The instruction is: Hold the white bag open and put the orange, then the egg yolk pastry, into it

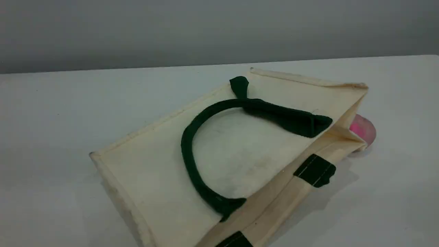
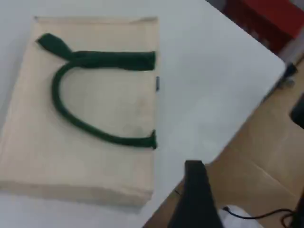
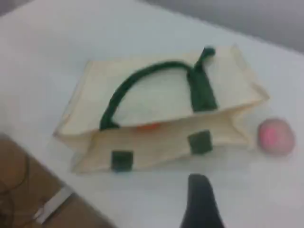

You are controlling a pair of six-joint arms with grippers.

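Bag [image 1: 154, 171] lies flat on the desk [image 1: 51, 120], green handle [image 1: 187, 151] folded over its top face. A sliver of the orange [image 3: 148, 126] shows inside the mouth. Pink dome [image 1: 364, 132] sits just beside the bag's corner. Right hand [image 3: 198, 183] is well open and holds nothing. Left hand [image 2: 194, 172] shows one fingertip only, so I can't tell its state.

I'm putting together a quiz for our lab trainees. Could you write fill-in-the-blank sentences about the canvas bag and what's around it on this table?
1. The cream-white canvas tote bag lies ___ on the white table, not standing.
2. Its strap handle is dark ___.
3. The round pink dome sits ___ the bag, near its rim.
Missing words: flat; green; outside.
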